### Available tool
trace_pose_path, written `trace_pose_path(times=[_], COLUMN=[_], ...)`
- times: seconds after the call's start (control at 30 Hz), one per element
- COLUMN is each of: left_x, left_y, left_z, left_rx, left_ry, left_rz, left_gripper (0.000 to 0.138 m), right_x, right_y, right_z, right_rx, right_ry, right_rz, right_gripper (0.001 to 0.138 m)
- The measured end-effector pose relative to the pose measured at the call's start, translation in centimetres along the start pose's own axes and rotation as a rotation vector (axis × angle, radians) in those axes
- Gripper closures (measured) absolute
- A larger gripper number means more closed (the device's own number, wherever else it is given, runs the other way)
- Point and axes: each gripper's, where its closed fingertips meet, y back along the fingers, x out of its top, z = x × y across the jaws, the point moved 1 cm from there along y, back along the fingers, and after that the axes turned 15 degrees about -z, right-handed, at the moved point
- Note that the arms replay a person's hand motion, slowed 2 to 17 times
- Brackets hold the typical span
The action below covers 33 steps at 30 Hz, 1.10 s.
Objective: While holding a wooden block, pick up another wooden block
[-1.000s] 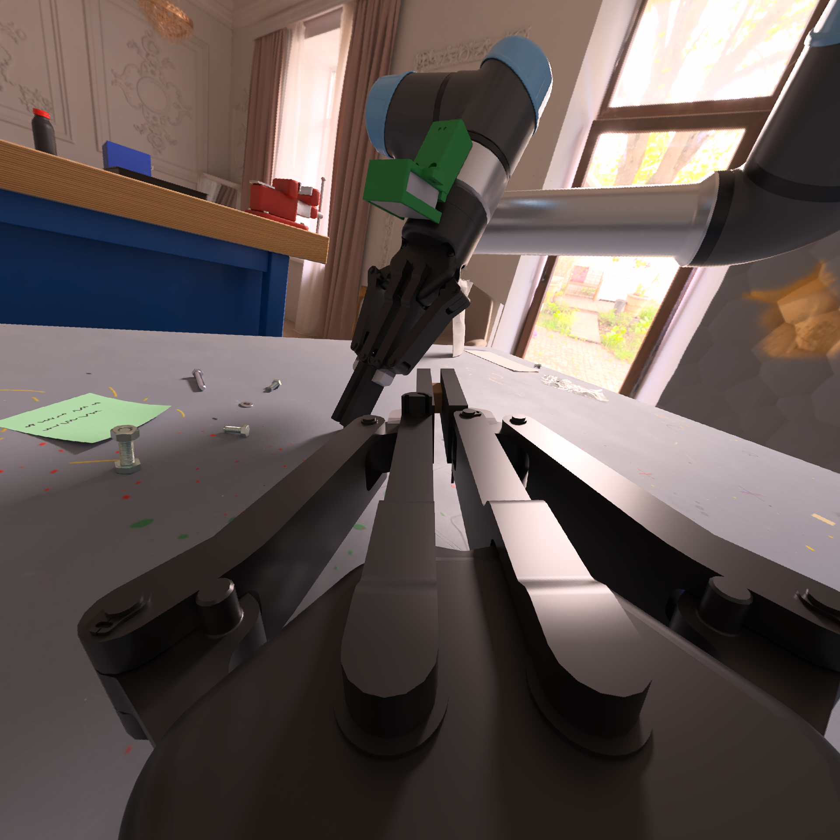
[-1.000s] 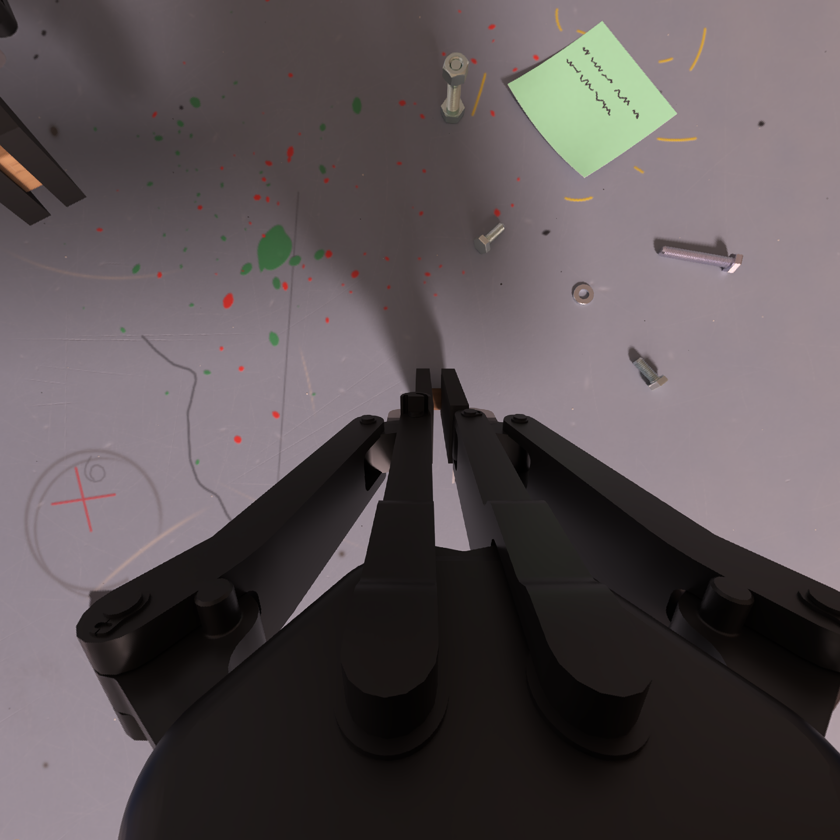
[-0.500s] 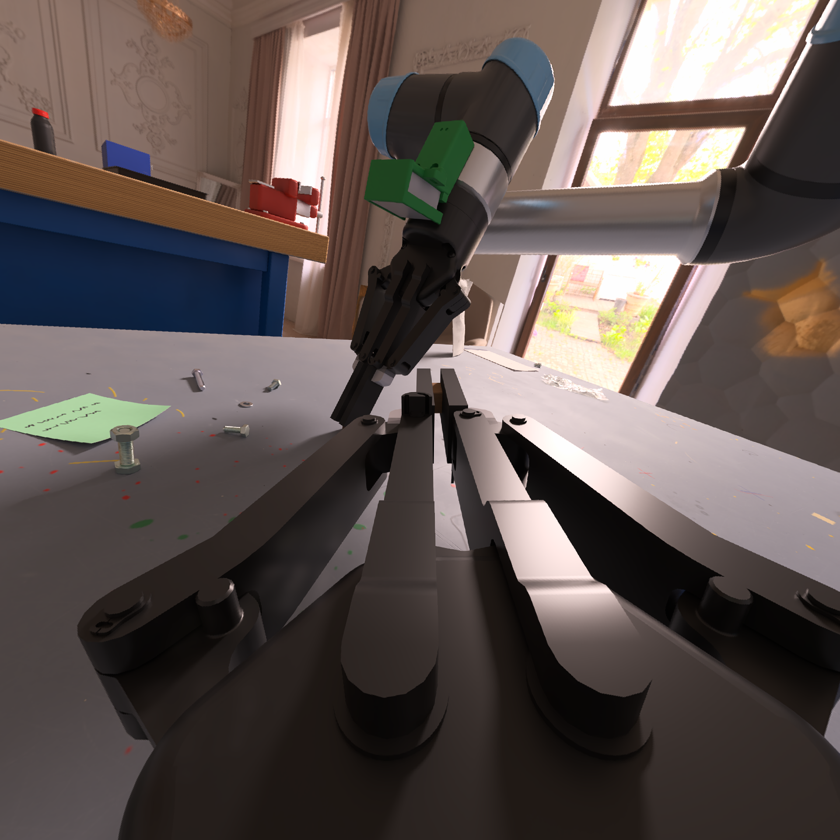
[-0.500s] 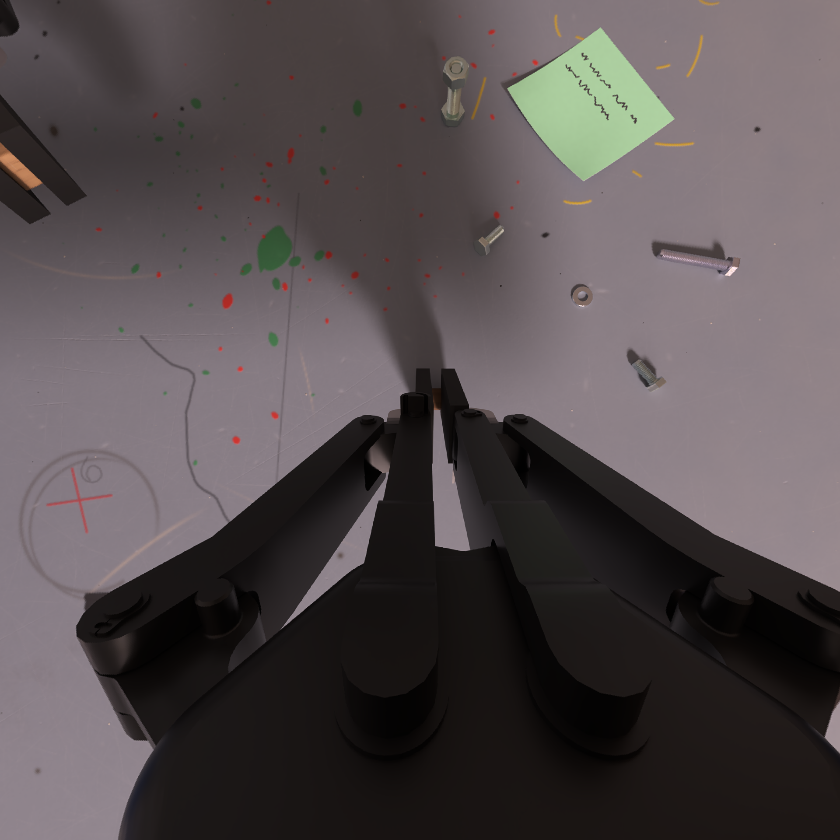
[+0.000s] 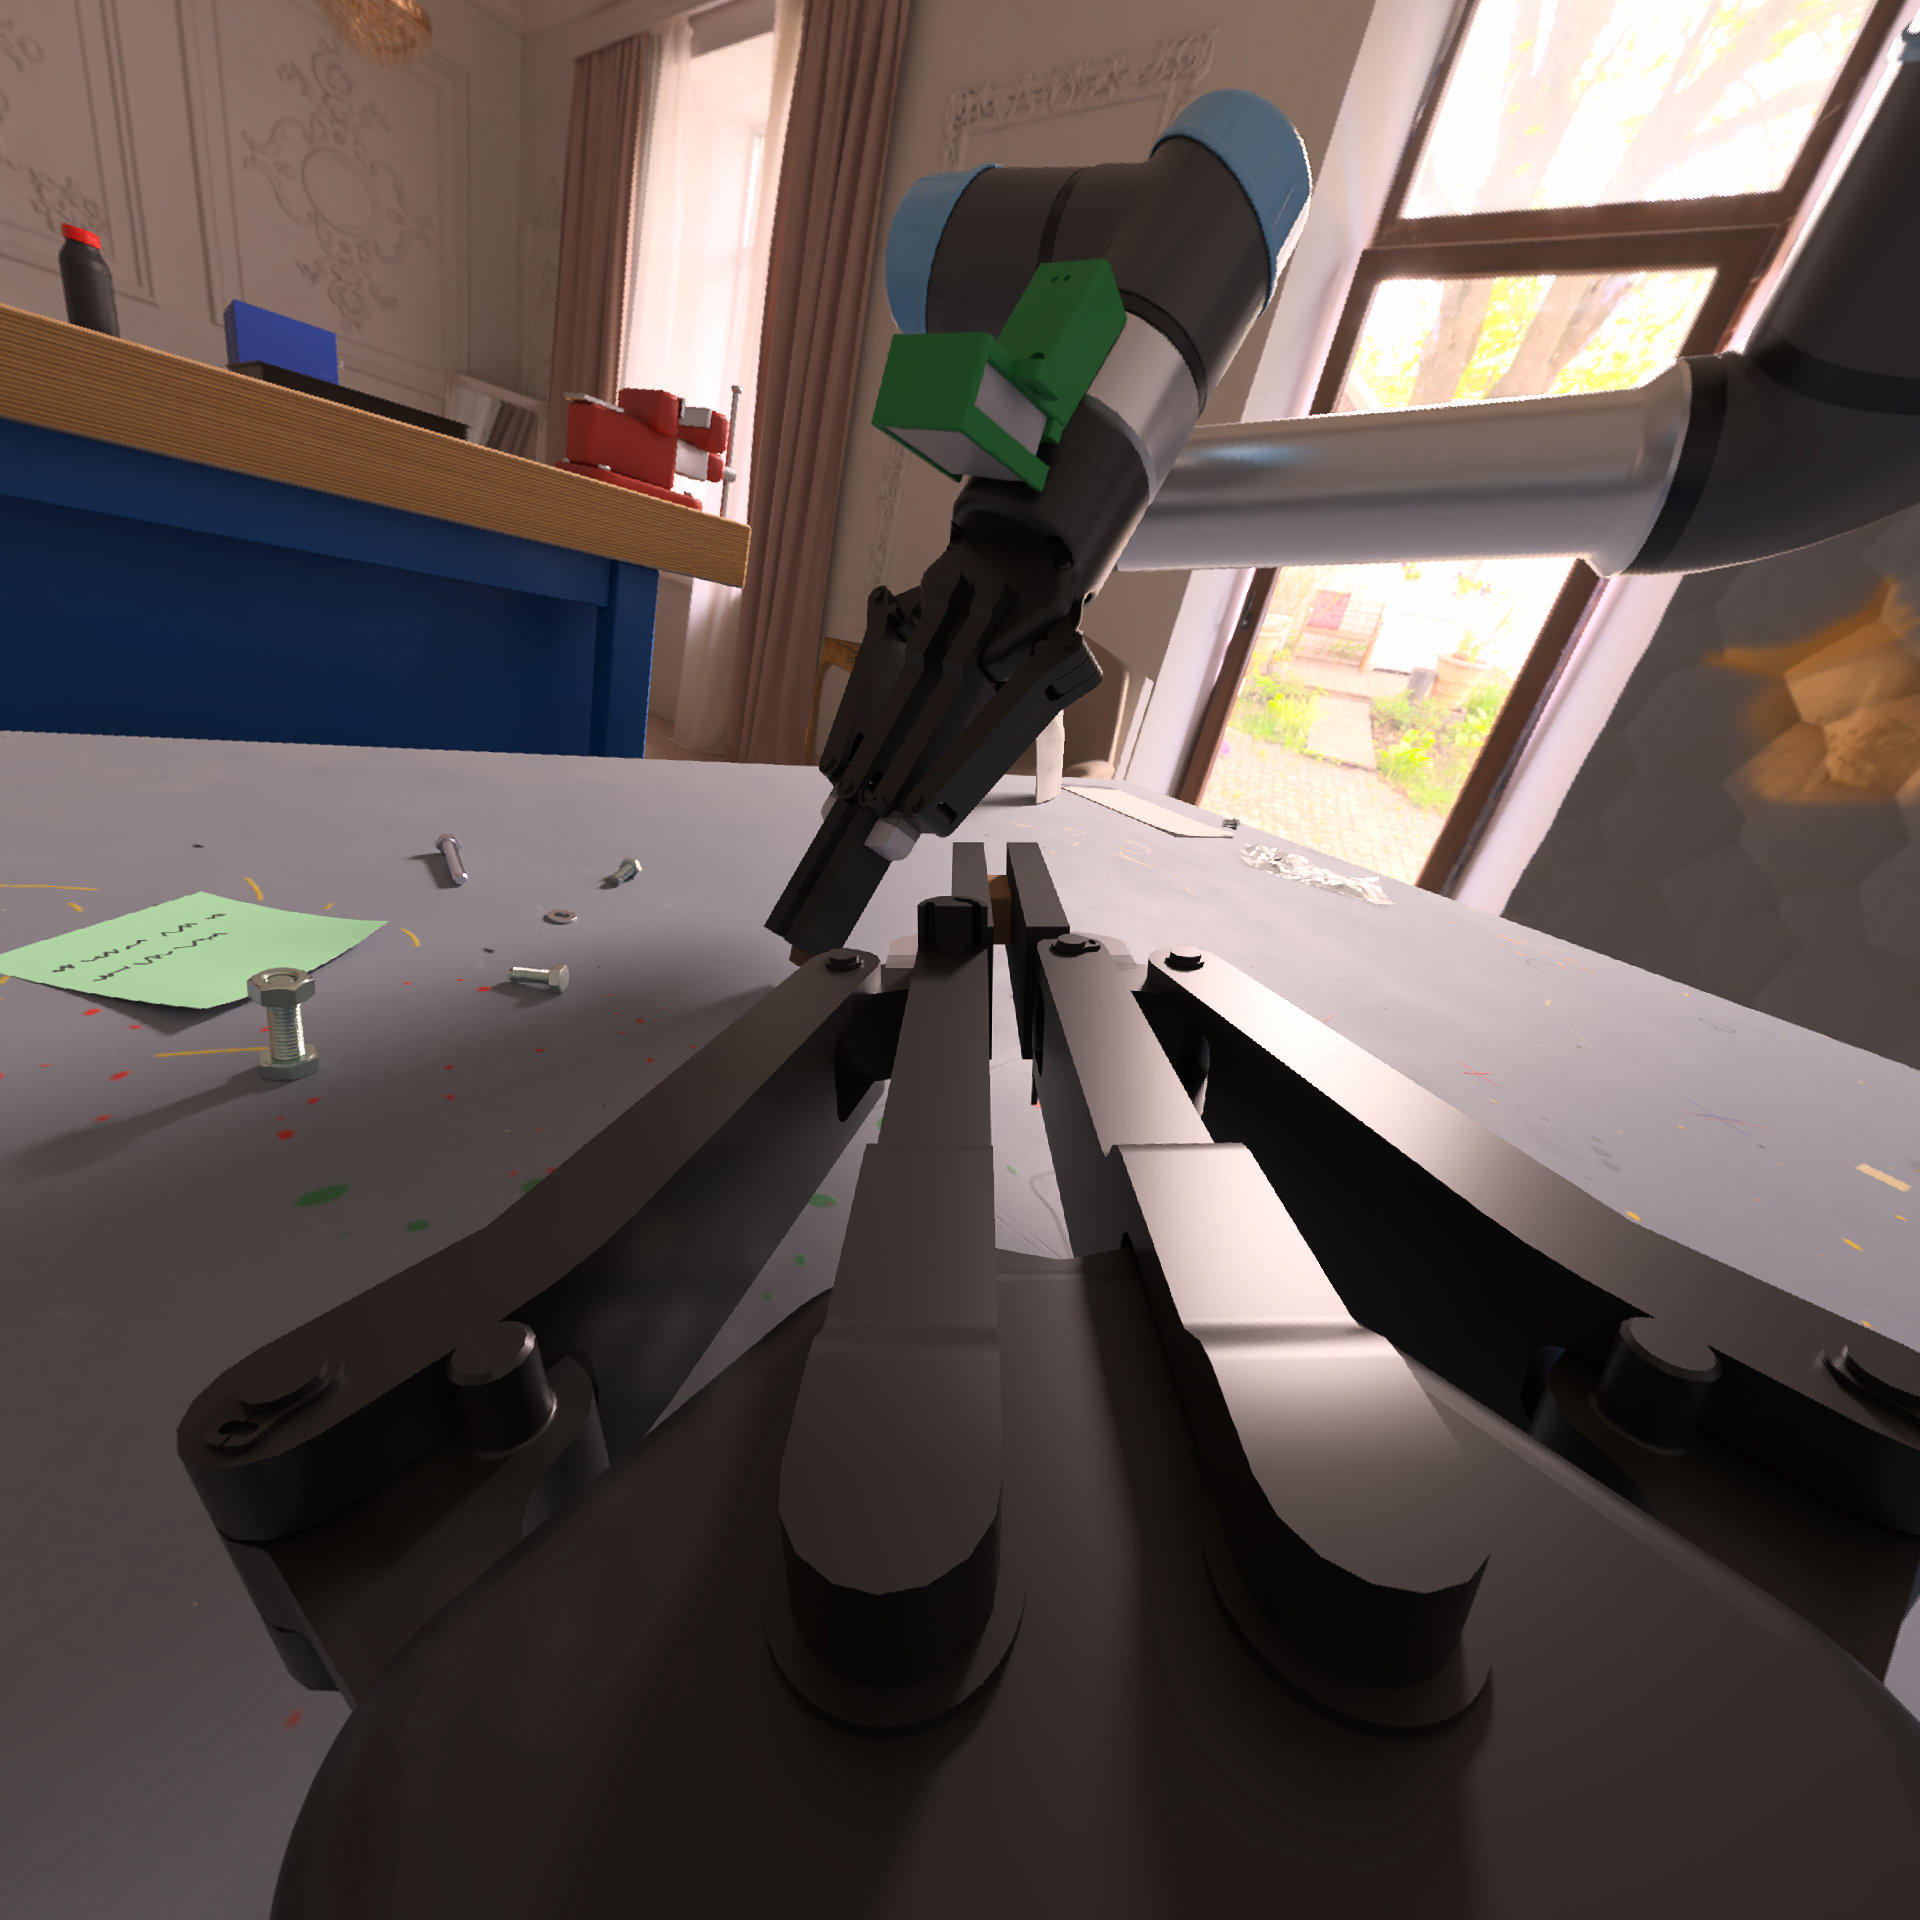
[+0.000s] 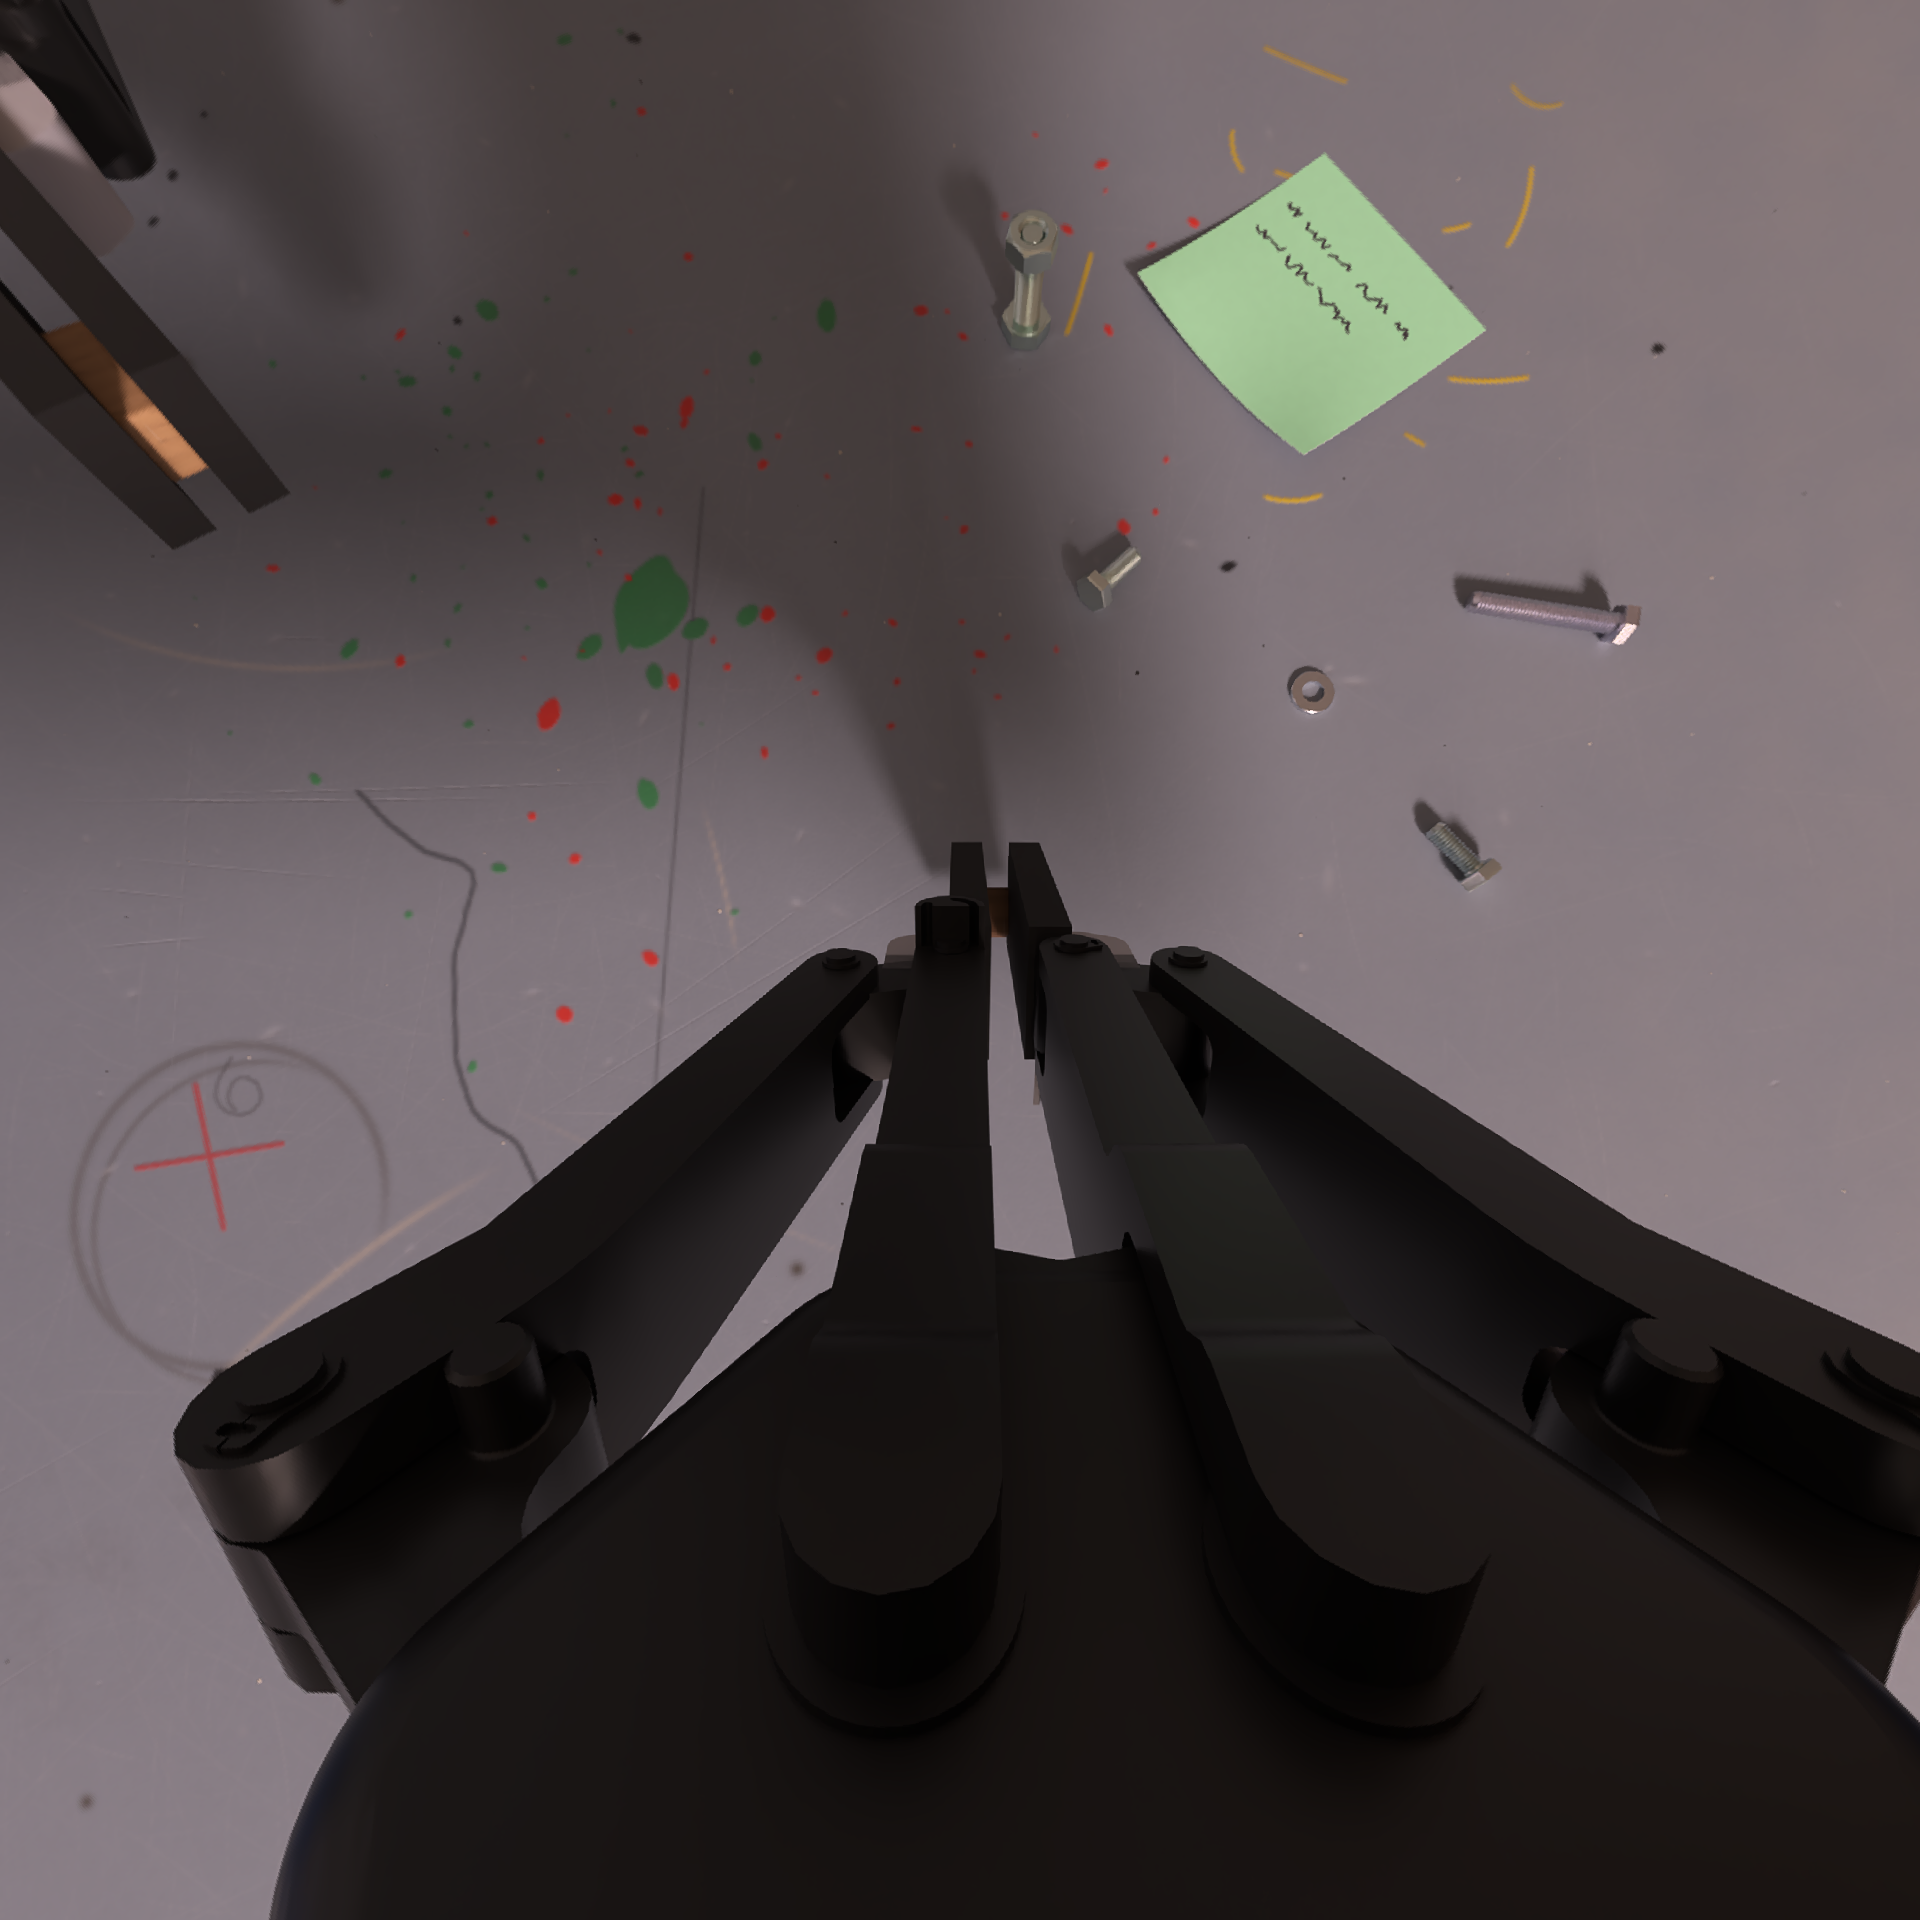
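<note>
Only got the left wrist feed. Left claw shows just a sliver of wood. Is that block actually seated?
Observer: Yes. The right wrist view shows the left block lying lengthwise between both fingers of the left claw.
Operator: Right claw loaded too? Its tip is hidden for me.
Observer: Its own camera shows a brown sliver, the right block, between the nearly shut fingers of the right claw.
Operator: Any marks nearby?
Observer: A red cross inside a drawn circle, off to one side.

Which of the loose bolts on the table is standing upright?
The thick bolt beside the green note: it stands on end, hex head up. The other bolts lie flat.
</note>
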Motion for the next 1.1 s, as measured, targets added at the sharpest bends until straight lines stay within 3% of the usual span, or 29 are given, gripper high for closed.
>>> trace_pose_path(times=[0.6, 0.83, 1.1], left_x=[-0.6, -0.6, 0.5], left_y=[-1.4, -1.9, -2.3], left_z=[0.1, 0.4, 0.9], left_rx=[-0.010, -0.030, -0.046], left_ry=[-0.006, -0.021, -0.074], left_rz=[-0.110, -0.133, -0.107], left_gripper=[0.133, 0.133, 0.133], right_x=[-0.6, -1.5, -3.0], right_y=[4.2, 6.3, 8.3], right_z=[-2.3, -3.6, -5.4], right_rx=[-0.095, -0.164, -0.256], right_ry=[-0.011, -0.047, -0.117], right_rz=[0.141, 0.225, 0.324], right_gripper=[0.132, 0.132, 0.132])
